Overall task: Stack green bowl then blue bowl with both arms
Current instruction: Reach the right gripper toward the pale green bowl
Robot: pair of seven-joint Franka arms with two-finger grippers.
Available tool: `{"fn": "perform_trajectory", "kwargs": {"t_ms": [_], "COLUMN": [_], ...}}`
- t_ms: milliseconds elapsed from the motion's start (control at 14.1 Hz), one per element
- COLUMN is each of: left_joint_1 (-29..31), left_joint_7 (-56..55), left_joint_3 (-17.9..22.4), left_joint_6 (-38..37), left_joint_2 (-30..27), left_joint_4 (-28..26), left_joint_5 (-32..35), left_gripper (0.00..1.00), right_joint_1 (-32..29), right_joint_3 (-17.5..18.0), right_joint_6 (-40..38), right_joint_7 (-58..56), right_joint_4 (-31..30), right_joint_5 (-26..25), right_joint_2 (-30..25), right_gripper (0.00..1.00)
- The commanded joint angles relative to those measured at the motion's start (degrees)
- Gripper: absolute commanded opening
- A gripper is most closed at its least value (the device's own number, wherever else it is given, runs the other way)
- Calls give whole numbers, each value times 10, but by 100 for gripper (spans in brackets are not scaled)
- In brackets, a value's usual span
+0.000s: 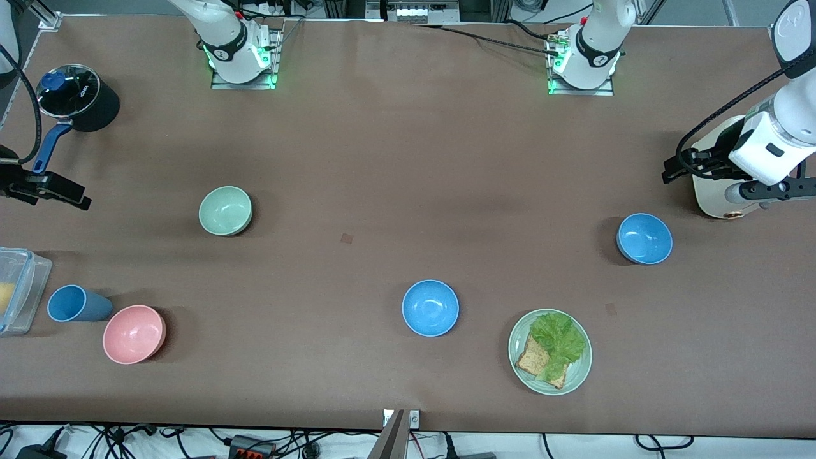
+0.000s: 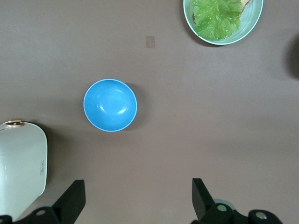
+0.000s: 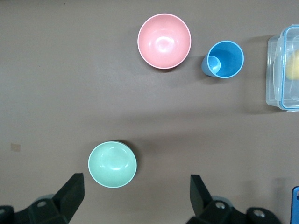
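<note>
Three bowls matter here: the green bowl (image 1: 225,210) sits toward the right arm's end of the table, one blue bowl (image 1: 644,238) sits toward the left arm's end, and a second blue bowl (image 1: 430,308) sits mid-table, nearer the front camera than either. All are upright, empty and well apart, so nothing's stacked yet.

Right gripper (image 3: 135,198) hangs over the table just beside the green bowl, jaws spread wide, holding nothing. Left gripper (image 2: 138,200) hangs near its end's blue bowl, also wide open and empty, with a white board (image 2: 21,175) beside it.

Further out: a pink bowl (image 1: 134,333) and a blue cup (image 1: 75,303) standing upright, near the front edge at the right arm's end, with a clear tub (image 1: 18,290) next to them. A green plate (image 1: 549,351) with lettuce and toast sits near the middle blue bowl. A black pot (image 1: 78,99) sits at a corner.

What could go wrong, I reckon: two identical blue bowls means the wrong one could get picked. Thin rims could slip out of a pinch and tip the bowl. If both arms head for the same spot they might bump.

Writing: something white on the pot lid, too small to read.
</note>
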Motion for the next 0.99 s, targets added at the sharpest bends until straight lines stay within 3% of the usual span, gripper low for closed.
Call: {"fn": "perform_trajectory", "kwargs": {"t_ms": [0, 569, 924], "left_joint_1": [-1, 2, 4], "left_joint_7": [-9, -4, -2], "left_joint_3": [1, 2, 2], "left_joint_6": [-14, -15, -15], "left_joint_2": [5, 11, 15], "left_joint_4": [12, 16, 17], "left_joint_5": [-9, -9, -11], "left_gripper": [100, 100, 100], "right_joint_1": [1, 5, 25], "right_joint_3": [3, 3, 3], "right_joint_6": [4, 0, 7], "right_joint_7": [-5, -32, -55], "right_joint_4": [-24, -30, -60], "right_joint_5": [-10, -10, -10], "right_joint_2": [-17, -4, 84], "right_gripper": [100, 100, 100]}}
